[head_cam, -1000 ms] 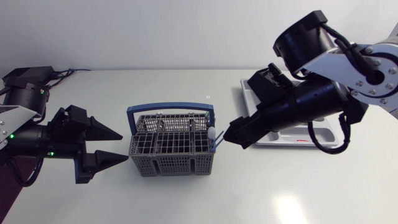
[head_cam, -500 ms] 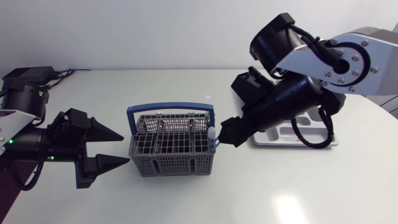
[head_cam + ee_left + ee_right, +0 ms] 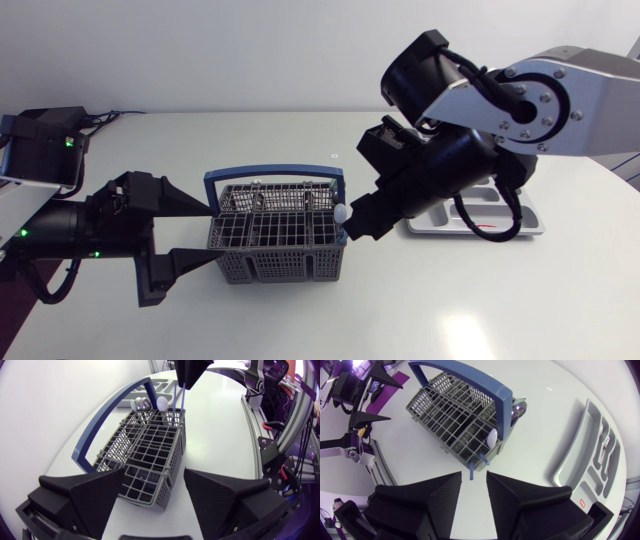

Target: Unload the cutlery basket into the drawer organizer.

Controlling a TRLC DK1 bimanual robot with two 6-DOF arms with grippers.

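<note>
I have the cutlery basket [image 3: 277,235] sitting mid-tabletop with its blue handle up, and my left tool [image 3: 203,233] is at its near end with both fingers spread wide, one on either side of that end; whether they touch the wire walls, I cannot tell. My right tool [image 3: 472,482] hangs over the basket's far end with only a narrow gap between its fingers and nothing clamped. It is just to the right of the blue-handled utensils [image 3: 485,452] that lean out of the end compartment beside some metal spoons [image 3: 517,410]. The grey drawer organizer [image 3: 470,222] lies on the tabletop beyond the right arm, well apart from the basket.
</note>
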